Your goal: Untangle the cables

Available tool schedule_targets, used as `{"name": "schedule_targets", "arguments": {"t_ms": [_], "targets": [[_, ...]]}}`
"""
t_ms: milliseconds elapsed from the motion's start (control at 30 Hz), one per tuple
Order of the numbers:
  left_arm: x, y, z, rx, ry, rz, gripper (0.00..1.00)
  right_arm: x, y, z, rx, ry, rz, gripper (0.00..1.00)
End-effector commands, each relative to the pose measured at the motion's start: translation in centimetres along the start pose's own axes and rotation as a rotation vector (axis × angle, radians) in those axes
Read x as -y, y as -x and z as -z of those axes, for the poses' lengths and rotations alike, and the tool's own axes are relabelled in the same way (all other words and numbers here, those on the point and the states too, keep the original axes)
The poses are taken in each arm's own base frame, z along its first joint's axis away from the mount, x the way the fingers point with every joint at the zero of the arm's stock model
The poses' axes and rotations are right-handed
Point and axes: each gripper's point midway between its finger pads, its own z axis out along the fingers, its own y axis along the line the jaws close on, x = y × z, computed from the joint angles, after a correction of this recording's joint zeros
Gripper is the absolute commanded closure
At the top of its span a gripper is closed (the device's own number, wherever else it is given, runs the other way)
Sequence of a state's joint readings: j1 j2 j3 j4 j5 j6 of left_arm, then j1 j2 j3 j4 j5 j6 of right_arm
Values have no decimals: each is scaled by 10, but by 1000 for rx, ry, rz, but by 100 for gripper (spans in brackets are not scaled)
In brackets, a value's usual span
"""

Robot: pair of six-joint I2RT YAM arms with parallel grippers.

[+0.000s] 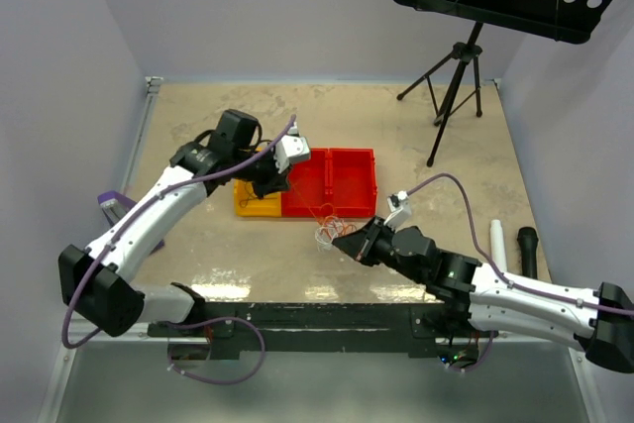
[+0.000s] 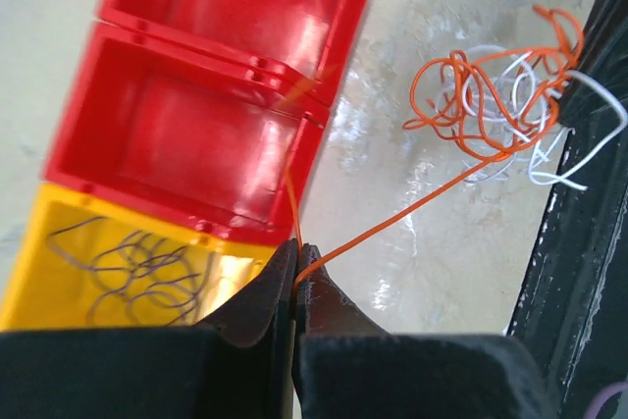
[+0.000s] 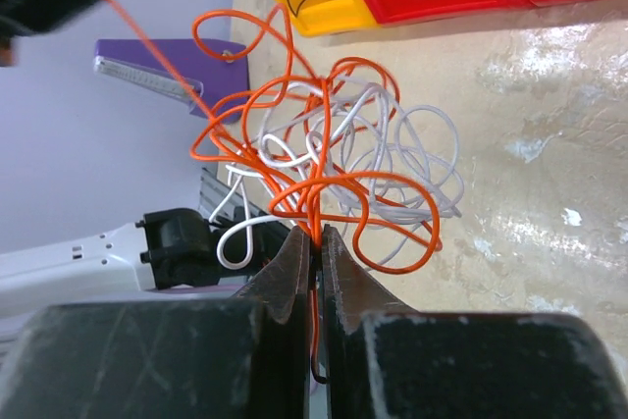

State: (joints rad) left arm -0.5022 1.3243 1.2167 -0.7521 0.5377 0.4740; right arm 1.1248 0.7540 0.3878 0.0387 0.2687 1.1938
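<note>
A tangle of orange and white cables (image 1: pixel 330 233) hangs above the table just in front of the red bins (image 1: pixel 332 180). My right gripper (image 3: pixel 316 233) is shut on orange strands at the near edge of that tangle (image 3: pixel 334 154), with white loops spreading beyond the tips. My left gripper (image 2: pixel 296 250) is shut on one orange cable (image 2: pixel 392 218), which runs taut from its tips across to the tangle (image 2: pixel 491 110). In the top view the left gripper (image 1: pixel 277 183) hovers over the seam between the yellow and red bins. Thin black cables (image 2: pixel 137 262) lie coiled in the yellow bin (image 2: pixel 29 291).
The two red bins (image 2: pixel 196 7) hold nothing. A music stand's tripod (image 1: pixel 456 86) stands at the back right. A white cylinder (image 1: pixel 498 245) and a black object (image 1: pixel 528 245) lie at the right edge. A purple object (image 1: pixel 114 205) sits at the left edge.
</note>
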Motion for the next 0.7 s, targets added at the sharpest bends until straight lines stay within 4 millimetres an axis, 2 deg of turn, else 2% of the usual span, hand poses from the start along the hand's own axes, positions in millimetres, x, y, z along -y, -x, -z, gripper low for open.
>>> {"name": "schedule_targets", "arguments": {"t_ms": [0,267,400,467,533,667], "targets": [[-41,83,90,166,314,-150,100,54,-32,0,-117,-163,59,100],[-42,168,192,379,548,-237,100,79,-48,-11,-173,-251,115,100],[-34,200,244,495,659,-281,100,91,-52,-10,-185,-276,120,100],[-26,209,261,535,676,-304,100,96,-54,-9,-188,-293,119,100],[-17,212,267,547,655,-313,100,96,-55,-9,-193,-290,119,86],[-8,196,250,513,584,-300,100,89,-50,-8,-176,-269,112,74]]}}
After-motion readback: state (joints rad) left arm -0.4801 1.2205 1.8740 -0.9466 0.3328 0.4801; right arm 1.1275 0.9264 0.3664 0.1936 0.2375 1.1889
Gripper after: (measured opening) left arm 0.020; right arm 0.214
